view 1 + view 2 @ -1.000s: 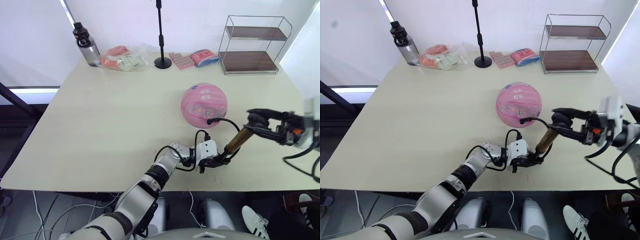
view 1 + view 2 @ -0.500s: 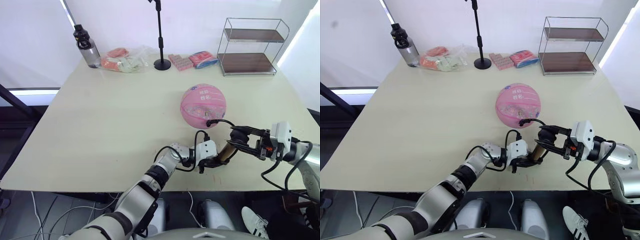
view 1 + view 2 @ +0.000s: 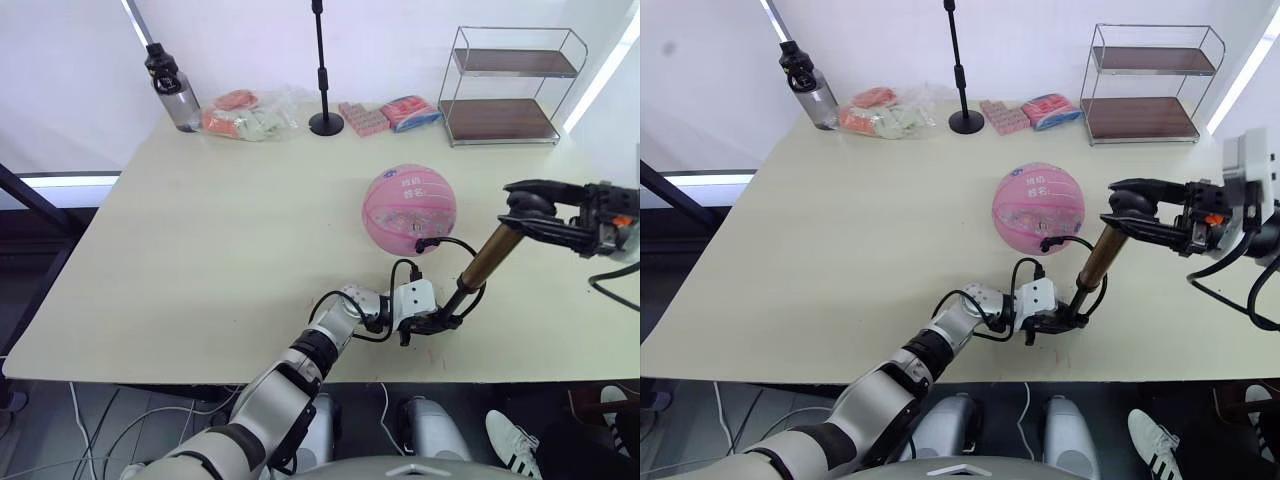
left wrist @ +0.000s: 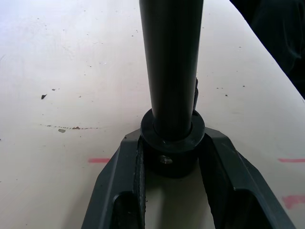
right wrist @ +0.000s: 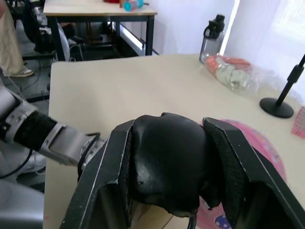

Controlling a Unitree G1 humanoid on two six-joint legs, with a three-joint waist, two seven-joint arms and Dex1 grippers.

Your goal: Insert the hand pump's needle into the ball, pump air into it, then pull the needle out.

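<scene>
Pumping stroke, handle raised, needle seated in ball.

Left hand (image 3: 432, 322), lower centre of frame, pinches the pump (image 3: 478, 268) base cap against the desk (image 3: 200, 250); right hand (image 3: 525, 208), right of frame, clamps the black handle (image 5: 167, 160), rod extended. Pink ball (image 3: 408, 210) sits centre-right, hose (image 3: 450, 243) looping to the needle (image 3: 418, 243) at its lower side. Risk: a skewed push tips the base from the left grip, or tugs the hose, rolling the loose ball and pulling the needle.

A lab: beige worktable (image 3: 200, 250); stand pole (image 3: 322, 70); cables underneath.
</scene>
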